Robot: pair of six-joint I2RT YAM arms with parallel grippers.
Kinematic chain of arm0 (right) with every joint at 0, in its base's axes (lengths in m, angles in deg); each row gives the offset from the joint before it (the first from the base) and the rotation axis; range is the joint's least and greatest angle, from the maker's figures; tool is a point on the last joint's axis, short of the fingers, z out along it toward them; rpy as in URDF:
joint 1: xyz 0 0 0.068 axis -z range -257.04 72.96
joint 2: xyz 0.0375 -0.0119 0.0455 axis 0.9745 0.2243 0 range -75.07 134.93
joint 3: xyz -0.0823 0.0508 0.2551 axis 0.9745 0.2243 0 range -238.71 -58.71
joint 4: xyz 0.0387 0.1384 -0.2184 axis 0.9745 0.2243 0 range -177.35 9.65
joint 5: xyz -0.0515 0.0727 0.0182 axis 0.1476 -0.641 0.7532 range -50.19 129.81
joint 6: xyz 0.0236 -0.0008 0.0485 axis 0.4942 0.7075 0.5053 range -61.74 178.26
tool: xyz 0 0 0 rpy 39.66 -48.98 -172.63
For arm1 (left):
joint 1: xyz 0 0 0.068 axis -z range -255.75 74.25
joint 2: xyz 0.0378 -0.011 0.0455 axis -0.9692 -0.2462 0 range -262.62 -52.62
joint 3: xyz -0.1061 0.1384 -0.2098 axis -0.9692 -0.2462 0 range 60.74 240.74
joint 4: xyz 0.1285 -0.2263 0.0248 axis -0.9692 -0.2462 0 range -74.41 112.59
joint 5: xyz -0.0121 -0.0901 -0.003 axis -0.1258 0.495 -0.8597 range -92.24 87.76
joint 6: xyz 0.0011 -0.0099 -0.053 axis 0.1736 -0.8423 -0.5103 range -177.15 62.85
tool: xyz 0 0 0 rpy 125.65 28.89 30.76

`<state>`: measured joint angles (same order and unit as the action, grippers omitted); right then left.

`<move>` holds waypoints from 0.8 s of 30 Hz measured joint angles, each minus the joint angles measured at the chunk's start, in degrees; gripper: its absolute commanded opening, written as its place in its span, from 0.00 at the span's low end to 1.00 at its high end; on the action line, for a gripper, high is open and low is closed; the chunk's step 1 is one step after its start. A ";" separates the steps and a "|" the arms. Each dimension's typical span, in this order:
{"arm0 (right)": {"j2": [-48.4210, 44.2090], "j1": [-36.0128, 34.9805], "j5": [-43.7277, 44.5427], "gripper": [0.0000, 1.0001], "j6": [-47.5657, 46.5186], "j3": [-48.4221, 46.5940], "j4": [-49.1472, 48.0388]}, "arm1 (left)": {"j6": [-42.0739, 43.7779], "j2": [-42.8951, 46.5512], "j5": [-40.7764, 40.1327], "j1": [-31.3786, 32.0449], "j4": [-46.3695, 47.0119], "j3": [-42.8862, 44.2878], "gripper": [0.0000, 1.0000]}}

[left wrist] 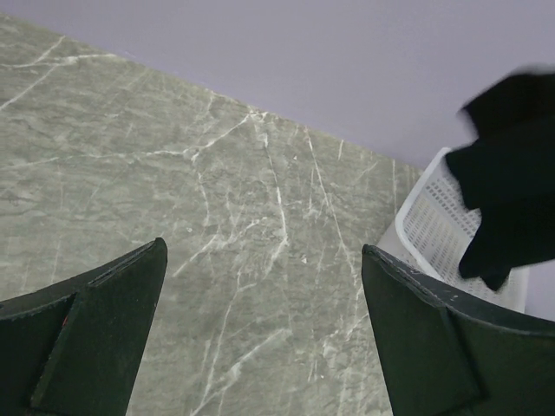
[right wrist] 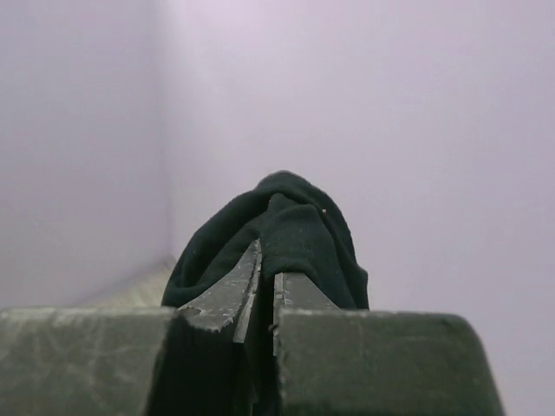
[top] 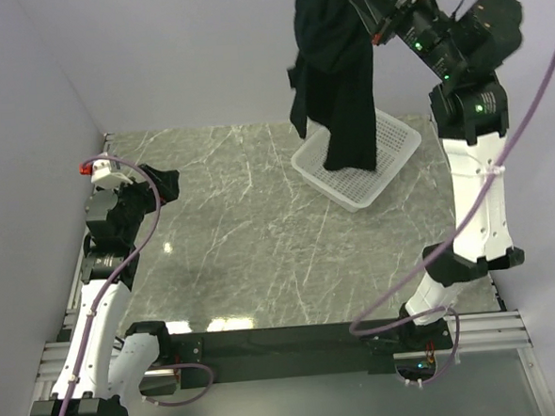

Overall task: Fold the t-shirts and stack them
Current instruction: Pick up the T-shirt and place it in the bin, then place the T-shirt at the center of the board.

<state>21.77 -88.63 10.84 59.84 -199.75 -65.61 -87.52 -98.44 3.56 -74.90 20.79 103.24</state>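
Overall light: bright, soft and even in all three views.
Glare: two small white patches on the polished tabletop point(top: 258, 200), one beside the left arm, one at the near edge.
Dark detail: the hanging t-shirt point(top: 340, 82) reads as nearly flat black, folds barely showing.
Motion blur: a pale smear above the right claw point(top: 364, 9); in the left wrist view the cloth's outline is smeared.
Focus: right wrist view, near fingers point(right wrist: 225, 295) soft.

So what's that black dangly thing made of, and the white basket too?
The black t-shirt looks like soft, matte cloth, probably cotton, because it hangs limp in loose folds. The basket looks like stiff white plastic, slightly shiny, with a mesh of small holes and a firm rim that keeps its shape.
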 measured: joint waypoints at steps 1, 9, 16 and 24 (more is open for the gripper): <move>-0.55 -1.31 0.04 0.00 0.59 -1.33 -1.20 | 0.26 0.00 -0.11 0.00 0.00 0.00 1.00; -0.92 -10.73 0.98 0.00 4.81 -12.83 -10.91 | 1.51 2.75 -2.03 0.00 -0.22 0.00 0.99; -3.72 -13.51 1.55 0.00 4.68 -5.64 -11.87 | 2.51 5.77 -3.89 0.00 -2.14 0.00 1.00; -12.92 -14.14 -0.70 0.00 1.07 26.38 -8.13 | 3.80 7.45 -4.81 0.00 -5.44 0.61 1.00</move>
<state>8.85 -102.77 10.14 60.91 -173.36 -73.74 -83.72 -90.99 -1.25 -74.90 15.35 103.85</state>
